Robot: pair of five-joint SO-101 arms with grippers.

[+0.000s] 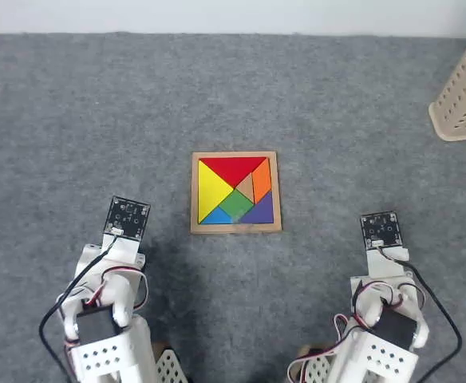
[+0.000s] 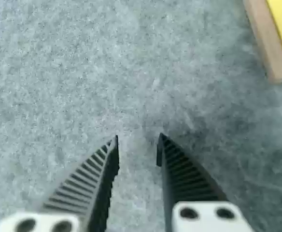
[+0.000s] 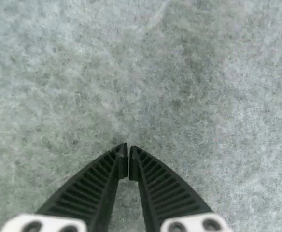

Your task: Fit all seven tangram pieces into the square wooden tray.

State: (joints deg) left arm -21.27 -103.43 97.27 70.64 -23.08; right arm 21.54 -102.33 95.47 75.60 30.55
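Tangram pieces (image 1: pixel 231 193): all seven counted inside the tray (image 1: pixel 234 155).

Progress (judgement): the fitting looks finished. The pieces close up into one full square within the wooden rim, and no gap shows between them from the high view. What is left, if anything, is a check that each piece lies flat. The lower edge of the fill looks slightly uneven, but I cannot tell whether a piece is raised.

Pieces:
- red triangle (image 1: pixel 234 169), large, along the far side
- yellow triangle (image 1: pixel 209 191), large, on the side toward the left claw
- orange slanted piece (image 1: pixel 262 180), on the side toward the right claw
- tan triangle (image 1: pixel 246 188), small, at the middle
- green square (image 1: pixel 235 205), set on its corner
- blue triangle (image 1: pixel 215 215) and purple triangle (image 1: pixel 260 212), along the near side

Position: the tray lies flat on the grey mat (image 1: pixel 97 104), ahead of both claws and between them. It is forward and inward of each, touching neither. From the left wrist, one tray corner (image 2: pixel 271 53) sits ahead and off to the side.

Left claw (image 2: pixel 138 140): fingers spread a little, nothing between them, low over bare mat.
Right claw (image 3: pixel 128 149): fingers pressed together at the tips, holding nothing, also over bare mat.

Other: pale slatted basket (image 1: pixel 464 88), far beyond the right claw.
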